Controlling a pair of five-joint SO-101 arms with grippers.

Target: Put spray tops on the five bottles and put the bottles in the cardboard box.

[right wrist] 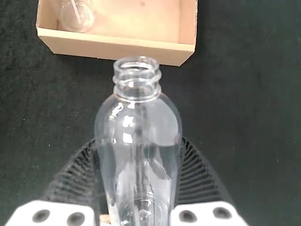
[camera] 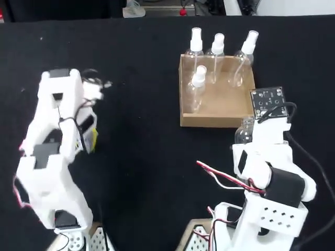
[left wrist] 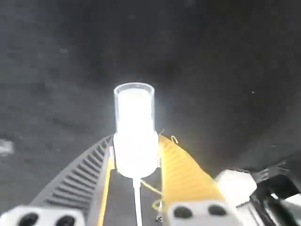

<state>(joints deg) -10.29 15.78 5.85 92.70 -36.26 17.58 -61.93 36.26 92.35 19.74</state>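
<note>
At the left of the high view, the left gripper (left wrist: 136, 143) is clenched on one white spray top (left wrist: 135, 127), above the black table (camera: 141, 104). Upper right of centre sits one cardboard box (camera: 209, 121) holding four capped bottles (camera: 197, 89). Just below its lower right corner, the right gripper (right wrist: 138, 157) grasps the one uncapped bottle (right wrist: 138, 122).

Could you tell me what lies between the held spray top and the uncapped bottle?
Nothing: between spray top and bottle the high view shows bare black table.
</note>
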